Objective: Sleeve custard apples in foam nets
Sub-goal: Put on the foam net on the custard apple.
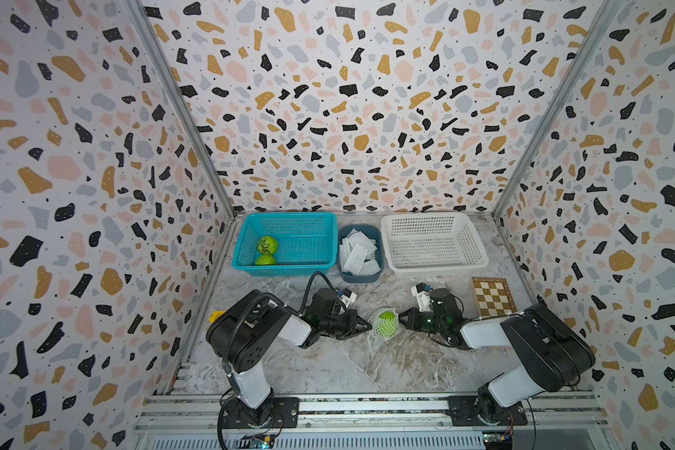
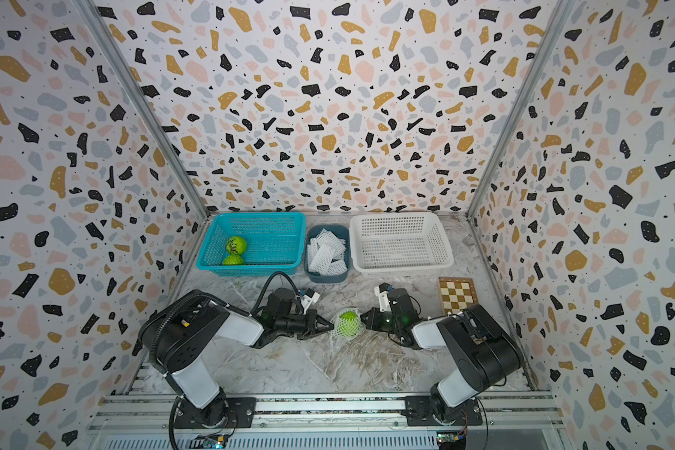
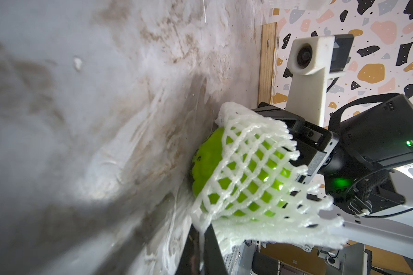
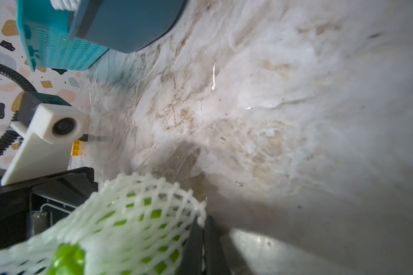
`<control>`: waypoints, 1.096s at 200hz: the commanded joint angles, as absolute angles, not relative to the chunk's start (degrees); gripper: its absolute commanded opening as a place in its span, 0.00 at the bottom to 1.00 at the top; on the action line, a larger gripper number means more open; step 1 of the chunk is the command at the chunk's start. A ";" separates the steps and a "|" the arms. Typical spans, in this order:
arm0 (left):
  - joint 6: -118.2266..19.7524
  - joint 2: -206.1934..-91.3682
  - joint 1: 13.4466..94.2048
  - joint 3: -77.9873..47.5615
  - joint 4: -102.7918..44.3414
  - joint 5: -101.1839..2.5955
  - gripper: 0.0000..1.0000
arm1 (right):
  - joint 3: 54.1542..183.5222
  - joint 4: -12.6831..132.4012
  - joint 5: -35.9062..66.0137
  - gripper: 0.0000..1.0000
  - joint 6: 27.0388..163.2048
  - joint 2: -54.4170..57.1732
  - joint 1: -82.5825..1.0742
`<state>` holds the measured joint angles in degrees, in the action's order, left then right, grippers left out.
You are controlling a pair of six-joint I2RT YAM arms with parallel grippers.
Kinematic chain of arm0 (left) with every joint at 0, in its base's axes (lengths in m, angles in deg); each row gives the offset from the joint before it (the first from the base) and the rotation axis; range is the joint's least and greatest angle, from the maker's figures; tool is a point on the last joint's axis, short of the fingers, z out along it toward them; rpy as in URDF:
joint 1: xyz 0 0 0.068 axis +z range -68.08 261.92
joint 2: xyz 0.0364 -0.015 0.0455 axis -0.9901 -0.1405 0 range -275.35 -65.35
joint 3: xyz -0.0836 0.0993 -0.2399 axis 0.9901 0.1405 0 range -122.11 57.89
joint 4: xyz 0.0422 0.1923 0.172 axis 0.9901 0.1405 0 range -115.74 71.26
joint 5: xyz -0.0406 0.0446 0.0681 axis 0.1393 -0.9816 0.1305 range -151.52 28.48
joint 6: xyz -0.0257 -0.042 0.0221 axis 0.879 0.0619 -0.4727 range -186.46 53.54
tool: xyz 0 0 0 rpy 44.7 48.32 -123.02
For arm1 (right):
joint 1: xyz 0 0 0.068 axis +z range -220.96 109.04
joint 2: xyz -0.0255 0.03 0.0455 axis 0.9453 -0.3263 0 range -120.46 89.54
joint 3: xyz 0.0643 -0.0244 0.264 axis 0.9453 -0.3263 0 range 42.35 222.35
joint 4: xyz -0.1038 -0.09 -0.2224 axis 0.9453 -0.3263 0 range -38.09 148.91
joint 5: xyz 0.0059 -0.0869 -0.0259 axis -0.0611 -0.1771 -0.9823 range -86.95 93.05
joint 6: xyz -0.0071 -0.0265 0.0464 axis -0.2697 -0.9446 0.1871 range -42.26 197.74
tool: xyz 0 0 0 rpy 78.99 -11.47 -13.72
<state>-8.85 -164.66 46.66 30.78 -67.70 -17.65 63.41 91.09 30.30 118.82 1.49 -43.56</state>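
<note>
Netting of one foam net [image 3: 255,147] partly covers a custard apple [image 1: 387,329], which we see on the table [image 1: 328,362] between the two arms. Our left gripper [image 3: 204,247] is pressed together on the net's edge, and our right gripper [image 4: 202,247] pinches the opposite edge. Two more apples [image 1: 266,245] lie in the teal basket [image 1: 285,269]. Spare nets [image 1: 357,249] fill the blue tub [image 1: 361,276].
</note>
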 commanded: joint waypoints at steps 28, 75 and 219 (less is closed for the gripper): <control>-11.70 -158.26 46.42 29.35 -62.22 -17.38 0.04 | 64.16 87.54 30.02 0.00 118.87 8.44 -43.27; -12.67 -157.36 46.33 29.59 -60.11 -16.79 0.04 | 62.44 87.02 30.51 0.00 118.63 9.74 -43.27; -11.46 -157.73 45.63 31.70 -63.73 -14.99 0.00 | 56.11 87.36 32.90 0.00 118.76 18.00 -43.27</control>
